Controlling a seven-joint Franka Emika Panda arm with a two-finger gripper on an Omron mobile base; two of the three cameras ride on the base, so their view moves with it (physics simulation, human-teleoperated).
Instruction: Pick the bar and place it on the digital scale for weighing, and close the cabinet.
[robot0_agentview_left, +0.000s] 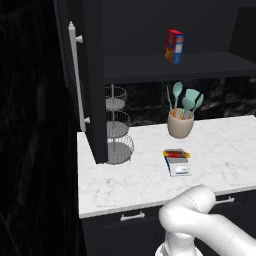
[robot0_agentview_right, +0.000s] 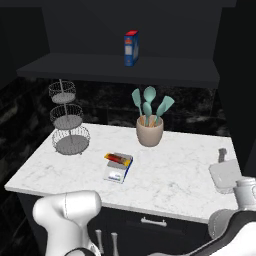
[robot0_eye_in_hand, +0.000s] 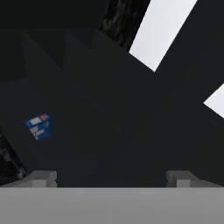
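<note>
Two fingers (robot0_eye_in_hand: 112, 177) are standing wide apart and gripping nothing, while the bar (robot0_agentview_left: 176, 153) is lying across the far end of the digital scale (robot0_agentview_left: 178, 164) on the marble table (robot0_agentview_left: 130, 177) and the cabinet (robot0_agentview_left: 90, 75) door is hanging open.

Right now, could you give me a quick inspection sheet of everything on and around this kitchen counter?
Surface: white marble counter, bare at the front.
Job's things: bar lying on the digital scale; cabinet door standing open.
Clutter: three-tier wire basket stand; utensil crock with teal spatulas; red, blue and yellow box upright on the shelf.
Gripper: gripper open, holding nothing, facing dark cabinet panels.
Cables: nothing seen.
Surroundings: dark backsplash, drawers below with short handles.
</note>
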